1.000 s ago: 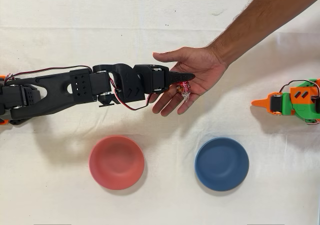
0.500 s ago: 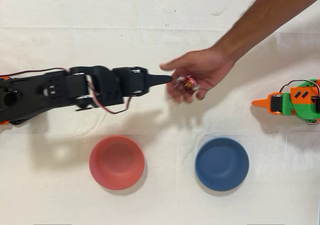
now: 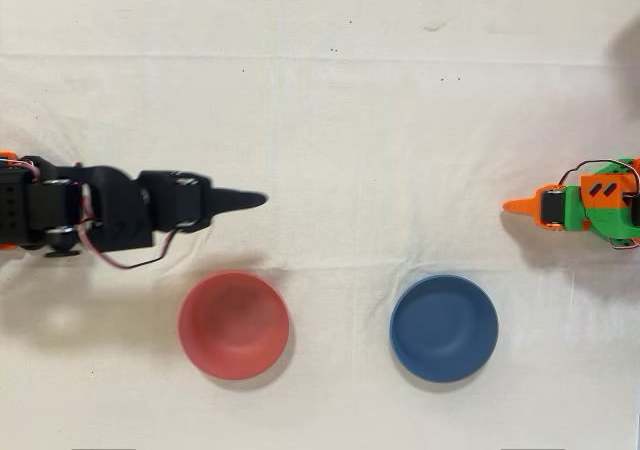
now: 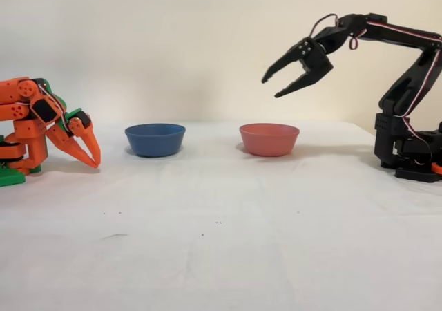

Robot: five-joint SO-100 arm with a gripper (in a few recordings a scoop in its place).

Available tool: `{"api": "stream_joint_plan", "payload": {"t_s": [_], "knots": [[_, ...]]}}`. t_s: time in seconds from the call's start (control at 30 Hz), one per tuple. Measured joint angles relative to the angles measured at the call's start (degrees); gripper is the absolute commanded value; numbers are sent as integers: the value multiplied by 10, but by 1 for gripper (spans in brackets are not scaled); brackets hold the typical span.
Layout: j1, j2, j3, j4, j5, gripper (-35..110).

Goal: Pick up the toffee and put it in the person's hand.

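Nothing is held by the black arm's gripper [image 4: 276, 83]: its jaws are parted and empty, raised well above the table [image 3: 380, 90]. Below and just beside it the red bowl [image 3: 233, 324] is seen, the blue bowl [image 3: 443, 328] farther off. Neither toffee nor hand can be located, so the handover is judged finished, with only the arm's retreat left.

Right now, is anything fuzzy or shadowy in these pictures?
In the overhead view, the black arm's gripper looks slightly smeared, and soft shadows sit beside the red bowl and blue bowl. In the fixed view, everything looks sharp under even light.
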Motion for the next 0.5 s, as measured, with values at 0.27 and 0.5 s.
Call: {"api": "stream_joint_plan", "payload": {"t_s": [0.27, 0.5], "knots": [[36, 182, 118, 40, -13, 0], [52, 323, 219, 91, -30, 0]]}}
